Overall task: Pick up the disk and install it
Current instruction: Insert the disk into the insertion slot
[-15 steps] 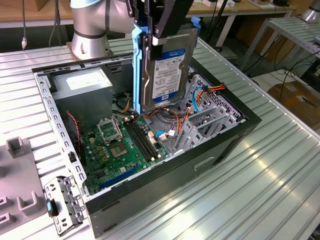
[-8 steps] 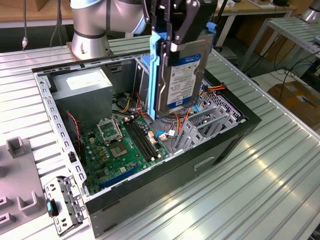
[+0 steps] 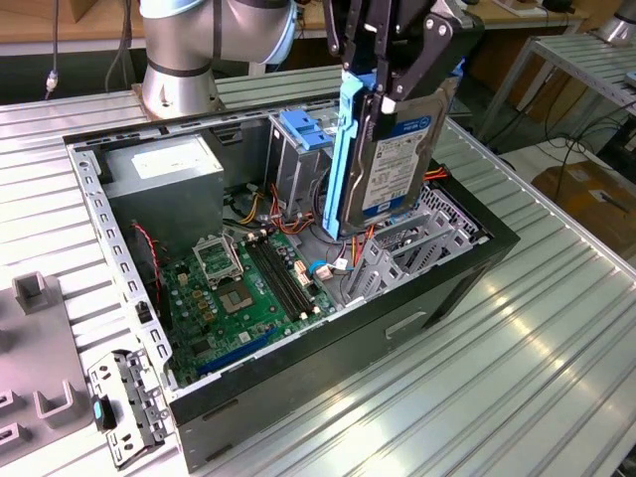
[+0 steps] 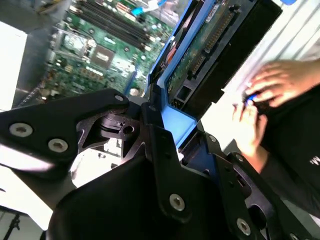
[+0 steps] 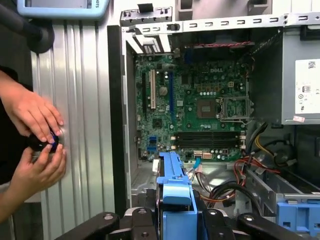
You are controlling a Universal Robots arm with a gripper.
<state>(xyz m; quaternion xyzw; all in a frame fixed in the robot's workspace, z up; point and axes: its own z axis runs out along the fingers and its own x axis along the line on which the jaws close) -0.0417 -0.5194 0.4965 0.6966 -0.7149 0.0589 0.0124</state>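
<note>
Ribbed aluminium table surface [image 3: 517, 378] lies nearest in the exterior view and carries the open black computer case [image 3: 328, 368]. Inside the case, the green motherboard [image 3: 248, 288] lies flat toward the exterior view's left. Beyond it hangs the disk [image 3: 397, 159], a flat rectangular silver metal drive with a blue-and-white label in a blue plastic carrier. It is upright on edge above the case interior, with its lower end just over the red and orange cables [image 3: 288, 221]. The black gripper [image 3: 370, 99] holds it from above, fingers clamped on the carrier's upper end. Just behind stands the grey metal drive cage [image 3: 288, 169] with its blue plastic latch [image 3: 303, 127]. Farther back, toward the exterior view's left, sits the grey power-supply box [image 3: 164, 174]. In the first wrist view, a person's hand [image 5: 35, 115] and a second hand [image 5: 40, 167] hold a small dark object [image 5: 50, 142] over the table, outside the case wall.
</note>
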